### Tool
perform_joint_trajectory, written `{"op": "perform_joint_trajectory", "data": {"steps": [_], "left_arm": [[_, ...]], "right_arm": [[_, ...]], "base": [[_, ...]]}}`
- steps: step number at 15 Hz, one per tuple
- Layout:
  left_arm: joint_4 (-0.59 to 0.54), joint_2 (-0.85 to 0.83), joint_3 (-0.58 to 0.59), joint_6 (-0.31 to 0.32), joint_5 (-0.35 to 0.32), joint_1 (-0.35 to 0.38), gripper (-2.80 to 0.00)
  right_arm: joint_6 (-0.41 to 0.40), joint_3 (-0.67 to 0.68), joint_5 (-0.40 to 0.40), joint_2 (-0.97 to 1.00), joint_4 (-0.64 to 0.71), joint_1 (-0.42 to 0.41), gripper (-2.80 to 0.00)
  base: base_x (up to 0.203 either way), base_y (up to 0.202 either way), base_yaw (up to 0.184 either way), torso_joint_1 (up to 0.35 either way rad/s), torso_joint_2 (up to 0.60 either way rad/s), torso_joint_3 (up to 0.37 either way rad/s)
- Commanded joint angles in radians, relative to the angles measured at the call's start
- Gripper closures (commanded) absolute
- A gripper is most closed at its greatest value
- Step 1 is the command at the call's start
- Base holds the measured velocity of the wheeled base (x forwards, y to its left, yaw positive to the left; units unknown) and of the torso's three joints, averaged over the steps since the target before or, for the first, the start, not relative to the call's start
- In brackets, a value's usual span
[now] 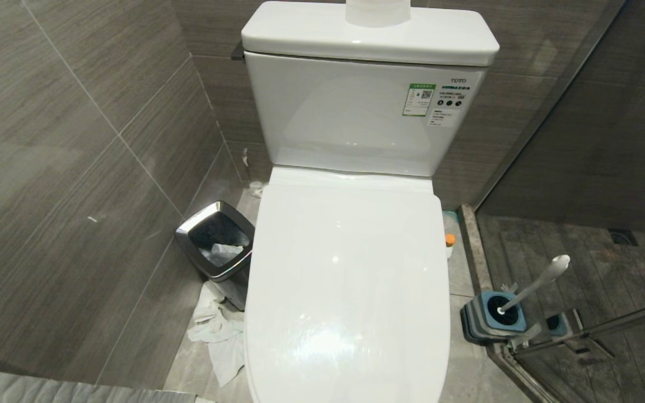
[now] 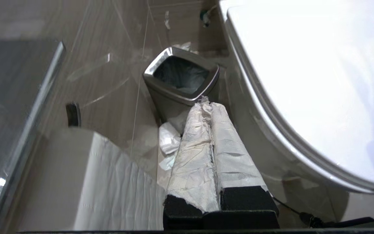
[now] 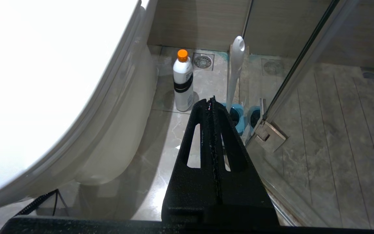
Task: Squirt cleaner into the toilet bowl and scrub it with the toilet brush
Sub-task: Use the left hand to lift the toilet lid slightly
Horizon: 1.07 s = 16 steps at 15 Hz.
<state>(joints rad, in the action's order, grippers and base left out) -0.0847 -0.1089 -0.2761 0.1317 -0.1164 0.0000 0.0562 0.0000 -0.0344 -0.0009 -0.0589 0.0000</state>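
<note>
A shut white lid point(image 1: 350, 280) covers the toilet bowl, so the basin is hidden; its outer ceramic side point(image 3: 122, 136) shows in the right wrist view. The cleaner bottle point(image 3: 183, 84), white with an orange cap point(image 1: 450, 239), stands on the floor to the toilet's right. The toilet brush point(image 1: 535, 282) leans in its blue-and-grey holder point(image 1: 493, 316), farther right by the glass door. My right gripper point(image 3: 211, 99) is shut and empty, low beside the toilet, short of the bottle and the brush handle point(image 3: 235, 65). My left gripper point(image 2: 203, 102), its fingers wrapped in white, is shut and empty on the toilet's left.
A chrome-rimmed square bin point(image 1: 219, 240) stands left of the toilet, just beyond my left gripper, with crumpled paper point(image 1: 219, 336) on the floor before it. A wide white cylinder point(image 1: 378, 11) sits on the tank point(image 1: 356, 112). A glass shower door point(image 1: 608, 324) closes off the right.
</note>
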Motion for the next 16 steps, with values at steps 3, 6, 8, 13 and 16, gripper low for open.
{"op": "perform_joint_trajectory", "data": {"steps": [3,6,8,13,16], "left_arm": [[0.002,-0.149,-0.106,0.016,-0.012,0.000,0.00],[0.002,-0.275,-0.206,0.028,-0.012,0.000,0.00],[0.002,-0.366,-0.272,0.038,-0.013,0.000,0.00],[0.006,-0.578,-0.384,0.082,-0.013,-0.001,0.00],[0.006,-0.716,-0.454,0.093,-0.014,-0.004,0.00]], "right_arm": [[0.001,0.025,0.001,-0.001,-0.001,0.000,0.00],[0.001,0.025,0.001,-0.001,-0.001,0.000,0.00],[0.001,0.025,0.001,-0.001,-0.001,0.000,0.00],[0.001,0.025,0.001,-0.001,-0.001,0.000,0.00],[0.001,0.025,0.001,-0.001,-0.001,0.000,0.00]], "base": [[0.000,0.000,0.000,0.000,0.00,0.000],[0.000,0.000,0.000,0.000,0.00,0.000],[0.000,0.000,0.000,0.000,0.00,0.000],[0.000,0.000,0.000,0.000,0.00,0.000],[0.000,0.000,0.000,0.000,0.00,0.000]]}}
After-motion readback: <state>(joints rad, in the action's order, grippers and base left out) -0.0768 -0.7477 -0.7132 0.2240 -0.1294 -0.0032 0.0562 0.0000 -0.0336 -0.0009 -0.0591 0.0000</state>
